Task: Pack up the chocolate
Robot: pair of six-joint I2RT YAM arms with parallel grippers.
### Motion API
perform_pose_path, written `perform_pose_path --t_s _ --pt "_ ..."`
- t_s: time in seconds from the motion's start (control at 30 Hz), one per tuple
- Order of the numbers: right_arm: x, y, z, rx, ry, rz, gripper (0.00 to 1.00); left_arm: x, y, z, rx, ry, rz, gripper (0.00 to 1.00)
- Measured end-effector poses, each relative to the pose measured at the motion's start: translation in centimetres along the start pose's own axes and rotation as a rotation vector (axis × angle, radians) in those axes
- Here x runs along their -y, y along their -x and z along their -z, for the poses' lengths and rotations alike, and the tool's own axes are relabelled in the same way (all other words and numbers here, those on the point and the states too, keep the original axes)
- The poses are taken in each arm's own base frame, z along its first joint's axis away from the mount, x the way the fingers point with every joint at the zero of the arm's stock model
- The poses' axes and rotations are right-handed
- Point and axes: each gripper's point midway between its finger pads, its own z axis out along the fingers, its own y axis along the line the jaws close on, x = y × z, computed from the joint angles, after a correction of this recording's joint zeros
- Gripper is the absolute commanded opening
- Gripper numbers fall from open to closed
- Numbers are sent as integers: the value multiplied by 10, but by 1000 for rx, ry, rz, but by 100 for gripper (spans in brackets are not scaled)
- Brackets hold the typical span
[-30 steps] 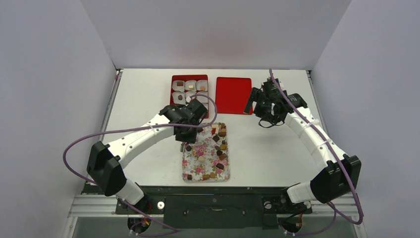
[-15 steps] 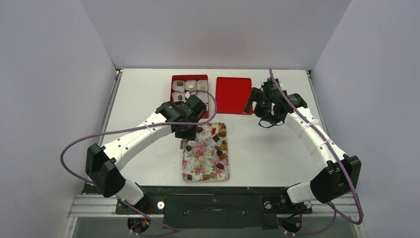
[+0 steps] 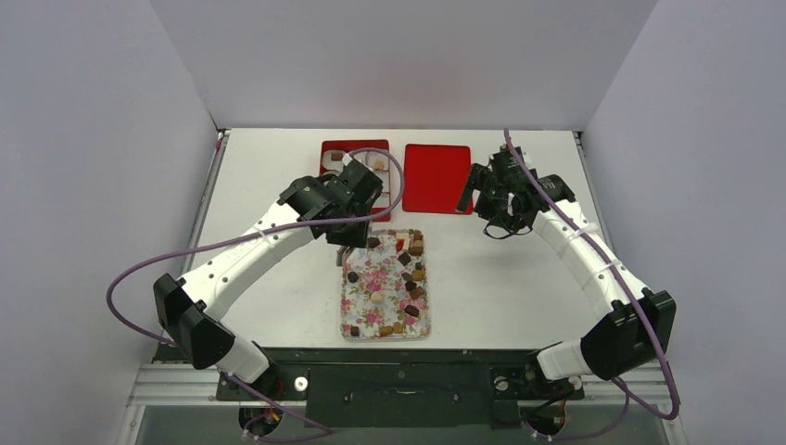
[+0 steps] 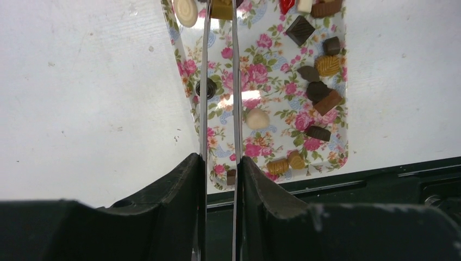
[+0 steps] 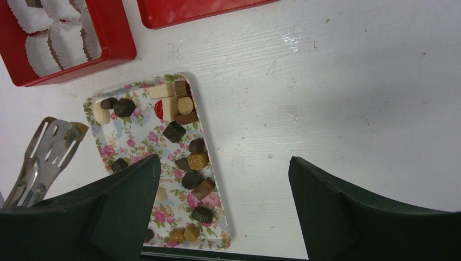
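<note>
I squeezed the tongs (image 5: pixel 46 149) in the left gripper (image 4: pixel 220 168) onto a tan chocolate (image 4: pixel 222 8), seemingly for lifting; right gripper (image 5: pixel 223 160) hung spread.

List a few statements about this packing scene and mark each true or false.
1. The left gripper is shut on metal tongs. True.
2. The right gripper grips a chocolate. False: it is open and empty.
3. The red lid covers the red box. False: it lies on the table beside the box.
4. Chocolates lie on the floral tray. True.
</note>
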Motion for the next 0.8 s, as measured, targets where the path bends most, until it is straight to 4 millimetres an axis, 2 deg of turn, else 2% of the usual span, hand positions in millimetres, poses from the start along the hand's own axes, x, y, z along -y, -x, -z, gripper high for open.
perform_pose_path --t_s 0.3,0.43,0.53,0.67,0.8 --pt "0 0 0 0 0 0 83 -2 42 33 111 -46 50 29" --pt "0 0 0 0 0 0 83 -13 58 34 135 -32 83 29" --pt "0 0 0 0 0 0 83 -21 68 25 131 -9 98 29" --pt "0 0 0 0 0 0 83 -23 67 15 110 4 96 30" --pt "1 -1 -1 -4 -3 0 83 -26 49 7 72 11 85 36"
